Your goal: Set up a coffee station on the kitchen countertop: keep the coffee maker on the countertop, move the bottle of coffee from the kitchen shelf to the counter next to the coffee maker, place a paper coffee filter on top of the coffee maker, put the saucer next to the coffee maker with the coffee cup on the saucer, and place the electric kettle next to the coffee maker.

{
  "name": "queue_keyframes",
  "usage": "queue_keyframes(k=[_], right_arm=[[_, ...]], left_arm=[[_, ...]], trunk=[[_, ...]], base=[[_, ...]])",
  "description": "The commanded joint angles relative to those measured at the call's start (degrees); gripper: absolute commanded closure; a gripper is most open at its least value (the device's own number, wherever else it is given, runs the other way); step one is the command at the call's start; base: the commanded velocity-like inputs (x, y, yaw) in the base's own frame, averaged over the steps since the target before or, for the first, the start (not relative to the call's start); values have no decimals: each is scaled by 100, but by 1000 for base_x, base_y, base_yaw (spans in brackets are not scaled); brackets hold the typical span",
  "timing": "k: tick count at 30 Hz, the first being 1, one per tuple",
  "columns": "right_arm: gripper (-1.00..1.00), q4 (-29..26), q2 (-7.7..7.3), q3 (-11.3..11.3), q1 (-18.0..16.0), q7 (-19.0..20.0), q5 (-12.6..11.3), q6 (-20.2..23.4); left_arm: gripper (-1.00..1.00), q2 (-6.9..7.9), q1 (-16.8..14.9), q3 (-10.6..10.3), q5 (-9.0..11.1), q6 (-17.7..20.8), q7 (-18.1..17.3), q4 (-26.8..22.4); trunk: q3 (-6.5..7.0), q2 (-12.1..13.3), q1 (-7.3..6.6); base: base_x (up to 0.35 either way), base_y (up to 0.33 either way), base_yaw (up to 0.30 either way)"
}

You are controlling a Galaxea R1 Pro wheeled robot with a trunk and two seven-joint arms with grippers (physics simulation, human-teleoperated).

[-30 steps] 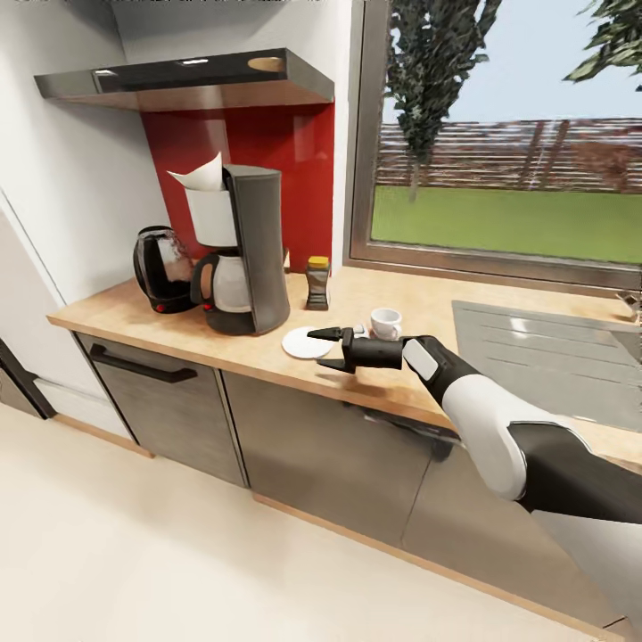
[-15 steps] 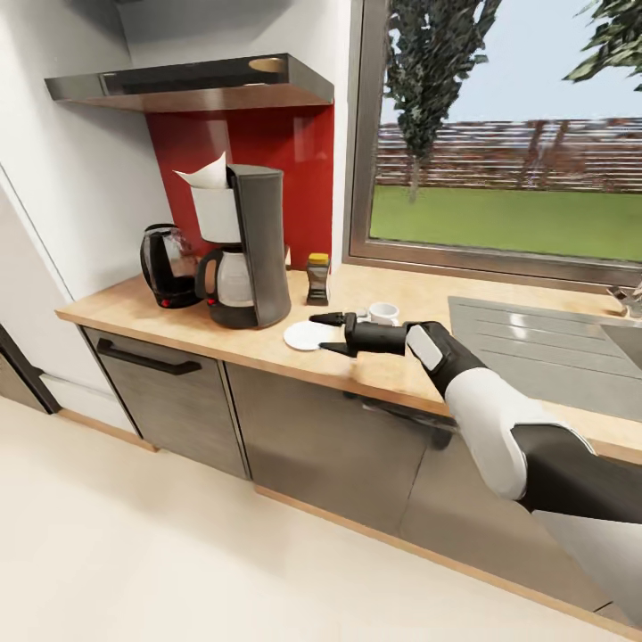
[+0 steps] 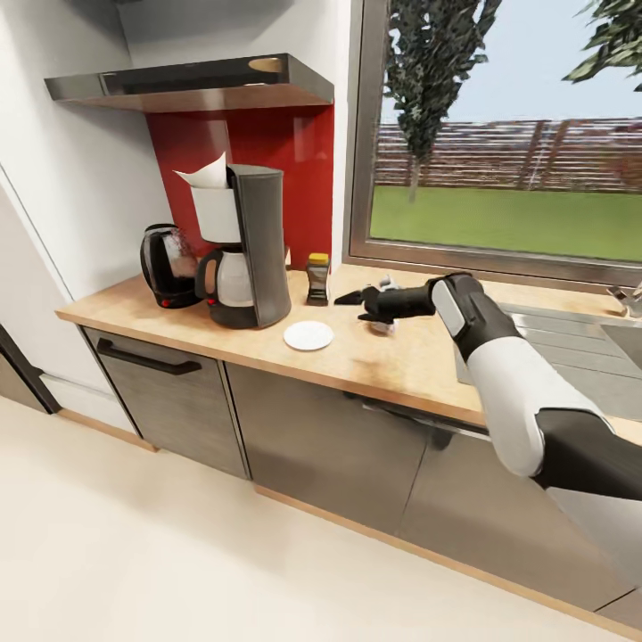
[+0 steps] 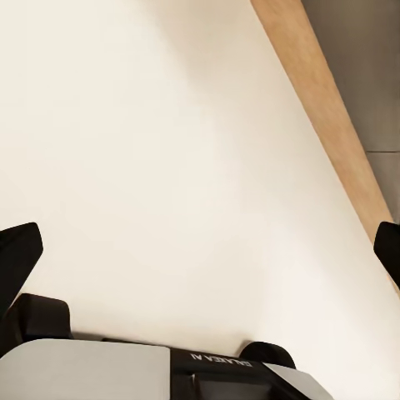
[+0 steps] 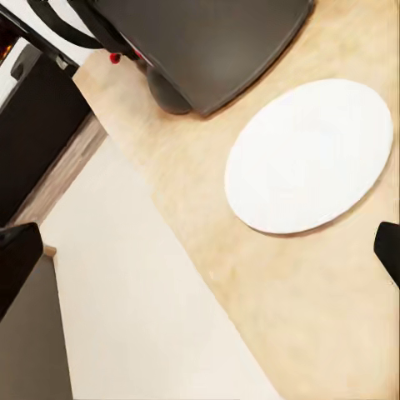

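The grey coffee maker (image 3: pixel 252 250) stands on the countertop (image 3: pixel 357 361) with a white paper filter (image 3: pixel 207 172) on top. A black electric kettle (image 3: pixel 166 266) sits at its left, and the bottle of coffee (image 3: pixel 316 279) at its right near the wall. The white saucer (image 3: pixel 308 335) lies bare in front of the bottle and also shows as saucer (image 5: pixel 310 154). My right gripper (image 3: pixel 353 303) hovers open just beyond the saucer. Only slivers of the white cup (image 3: pixel 382 327) peek out from behind it. My left gripper (image 4: pixel 200 250) hangs open over the floor.
A sink (image 3: pixel 553 343) is set into the counter at the right, below the window (image 3: pixel 499 134). A range hood (image 3: pixel 192 82) juts out above the coffee maker. Cabinet fronts (image 3: pixel 169 392) run under the counter, and pale floor (image 3: pixel 134 553) lies before them.
My right arm has risen and swung from over the saucer toward the window, now covering the cup. The saucer lies uncovered. The head view shifted slightly a second ago.
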Motion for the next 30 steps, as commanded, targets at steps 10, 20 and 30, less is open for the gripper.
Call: queue_keyframes(k=[10, 20, 30], right_arm=[[-100, 12, 2, -28, -799, -521, 840, 45], [-100, 730, -327, -37, -2102, -1167, 3296, 53], [-100, 776, -542, -30, -2115, -1169, 3582, 52]], left_arm=[[-100, -15, -2, 65, 1, 69, -38, -3], [-100, -16, -2, 942, -1, 87, -284, 4], [-100, -25, -2, 958, -7, 86, -285, 6]], trunk=[[-5, -3, 0], [-5, -3, 0], [-5, -3, 0]], base=[[0, 0, 0], [0, 0, 0], [0, 0, 0]])
